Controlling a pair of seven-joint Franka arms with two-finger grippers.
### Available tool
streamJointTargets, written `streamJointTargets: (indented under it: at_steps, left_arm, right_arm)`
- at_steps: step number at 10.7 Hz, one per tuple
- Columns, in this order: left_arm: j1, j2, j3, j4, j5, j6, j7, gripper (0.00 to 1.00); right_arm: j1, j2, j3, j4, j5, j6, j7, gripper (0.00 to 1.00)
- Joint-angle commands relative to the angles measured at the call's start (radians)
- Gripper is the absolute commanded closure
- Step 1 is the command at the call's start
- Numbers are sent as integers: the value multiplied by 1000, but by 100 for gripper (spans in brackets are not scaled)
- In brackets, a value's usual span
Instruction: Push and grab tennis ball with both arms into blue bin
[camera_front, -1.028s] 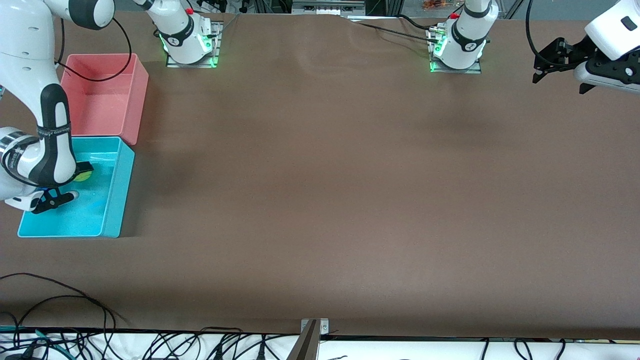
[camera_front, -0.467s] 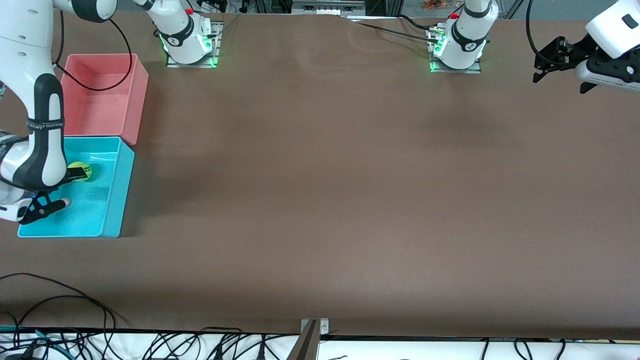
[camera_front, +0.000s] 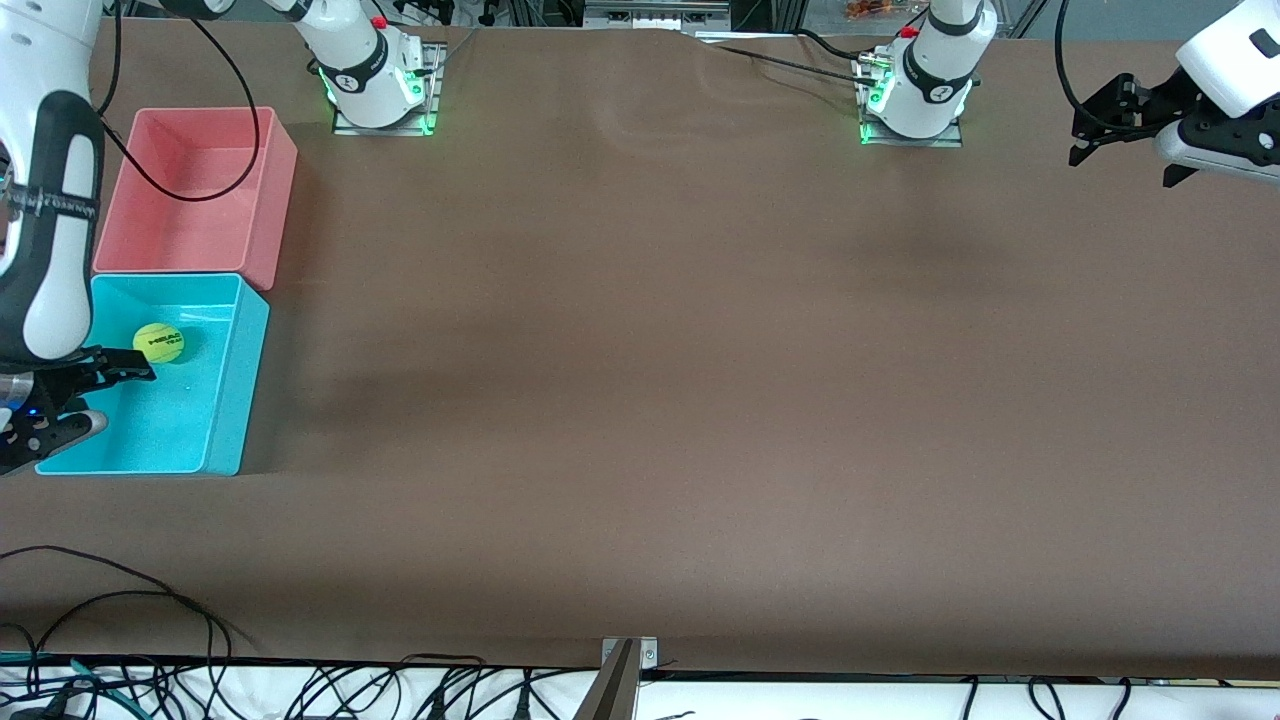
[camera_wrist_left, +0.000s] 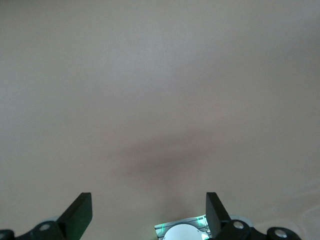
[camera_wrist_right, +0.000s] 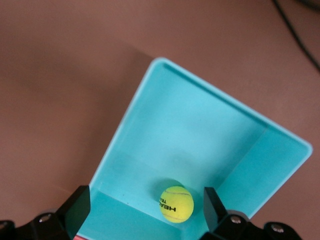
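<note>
The yellow-green tennis ball (camera_front: 158, 343) lies loose in the blue bin (camera_front: 236, 400), in the part of it next to the pink bin. My right gripper (camera_front: 122, 398) hangs open over the bin, apart from the ball, with nothing between its fingers. In the right wrist view the ball (camera_wrist_right: 176, 204) rests on the bin's floor by a wall (camera_wrist_right: 131, 107), below the open right gripper (camera_wrist_right: 146, 206). My left gripper (camera_front: 1120, 170) waits open and empty in the air at the left arm's end of the table. The left wrist view shows the left gripper (camera_wrist_left: 148, 212) over bare table.
A pink bin (camera_front: 282, 205) stands against the blue bin, farther from the front camera. Both arm bases (camera_front: 375, 90) (camera_front: 915, 95) sit along the table's back edge. Loose black cables (camera_front: 120, 600) lie near the front edge.
My right gripper has lifted and drawn back from the ball toward the right arm's end of the table. The ball now shows fully in the bin. The left arm has not moved.
</note>
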Motion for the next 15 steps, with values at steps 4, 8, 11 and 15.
streamJointTargets:
  at_steps: [4,8,11,15]
  left_arm:
    - [23,29,1,35,14,-23,4,0]
    - [37,40,20,36,-29,-22,-9,0]
    - [44,50,21,35,-35,55,-11,0]
    - [49,47,20,35,-32,55,-9,0]
  right_arm:
    - [45,-92,-5,91,92,-116,-3,0]
    - [101,-174,12,123,70,-139,151,0]
    - [91,-340,147,28,-76,-130,382,0]
    - [-104,-452,374,-111,-113,-121,622,0]
